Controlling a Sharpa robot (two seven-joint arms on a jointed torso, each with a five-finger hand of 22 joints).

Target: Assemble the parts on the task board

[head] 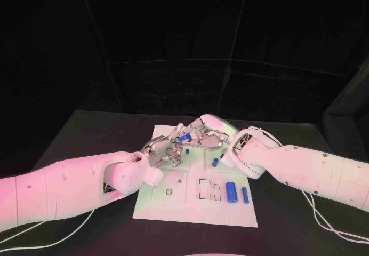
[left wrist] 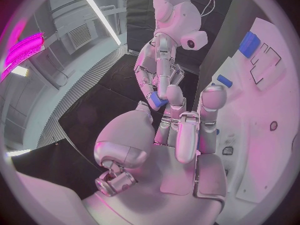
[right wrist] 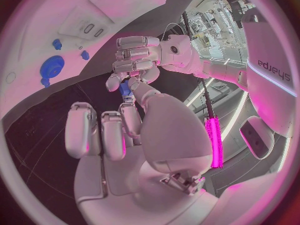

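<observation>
Both hands meet above far end of white board (head: 165, 205), centre of frame. Small blue part (head: 184, 137) sits between fingertips of left hand (head: 163, 151) and right hand (head: 203, 134); which one bears it, cannot tell. Risk: part slips during handover, drops onto worktop (head: 92, 133). Loose blue cylinders (head: 231, 192) at lower right of board, close side by side; open room on both sides.
</observation>
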